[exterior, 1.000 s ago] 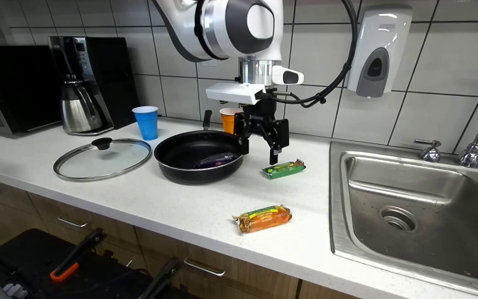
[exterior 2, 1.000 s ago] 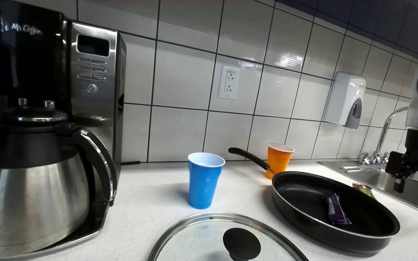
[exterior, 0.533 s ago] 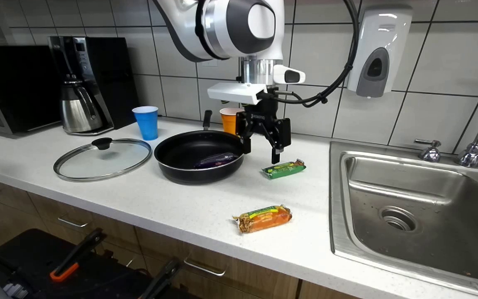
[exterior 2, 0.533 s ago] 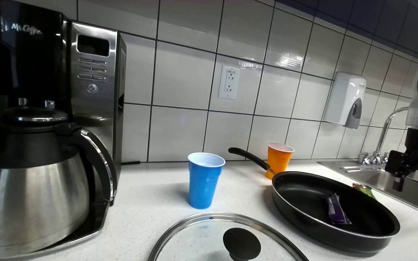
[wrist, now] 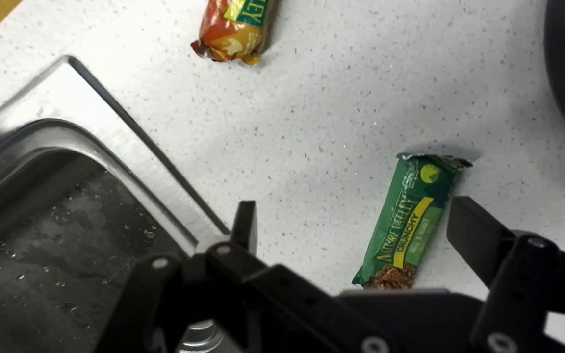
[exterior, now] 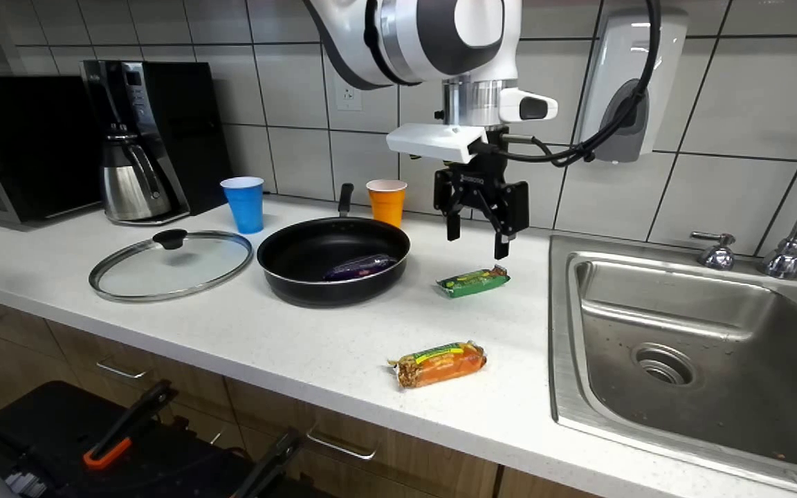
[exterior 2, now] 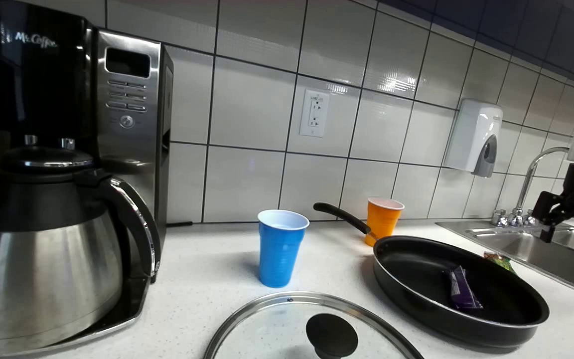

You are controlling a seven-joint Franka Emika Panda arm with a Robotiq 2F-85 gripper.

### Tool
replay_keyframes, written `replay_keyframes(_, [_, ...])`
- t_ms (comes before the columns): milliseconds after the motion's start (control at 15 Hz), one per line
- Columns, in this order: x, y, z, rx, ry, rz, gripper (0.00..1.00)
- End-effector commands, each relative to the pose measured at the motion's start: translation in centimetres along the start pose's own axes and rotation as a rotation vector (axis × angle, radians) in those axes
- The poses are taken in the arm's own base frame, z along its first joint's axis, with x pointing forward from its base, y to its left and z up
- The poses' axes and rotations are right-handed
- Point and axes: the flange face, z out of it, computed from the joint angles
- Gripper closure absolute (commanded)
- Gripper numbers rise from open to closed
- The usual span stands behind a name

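My gripper (exterior: 477, 241) hangs above the counter (exterior: 343, 339) on the sink (exterior: 564, 346) side of the pan (exterior: 322, 294), my fingers (wrist: 476, 235) spread wide and holding nothing. The green snack bar (wrist: 410, 215) lies on the counter beside the pan, on that same side, below me. I take the step in hand to be lining up over this bar; a grip here would call, I judge, for a small shift toward the pan, then coming down with the bar's narrow width between my fingers before squeezing. Only my wrist view lets me read the bar's lettering, yet there my pan-side finger looks almost against its edge; in an exterior view that finger (exterior: 453, 228) hangs clear of it. In an exterior view just one end of the bar (exterior 2: 501, 262) peeks past the pan's rim. My wrist view cuts off the pan and the orange snack bar (exterior: 440, 364), which lies nearer the counter's front edge than the pan. The purple packet (exterior: 360, 268) inside the pan and the orange cup (exterior 2: 384, 219) behind it appear in both exterior views, but not from my wrist.
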Motion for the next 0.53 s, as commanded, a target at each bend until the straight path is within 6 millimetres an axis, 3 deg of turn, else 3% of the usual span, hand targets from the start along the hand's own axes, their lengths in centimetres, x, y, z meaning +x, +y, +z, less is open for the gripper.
replay_keyframes(0, [2.8, 0.0, 0.9, 0.037, 0.022, 0.068, 0.0])
replay_keyframes(467, [5.4, -1.4, 4.3, 0.085, 0.0, 0.142, 0.0])
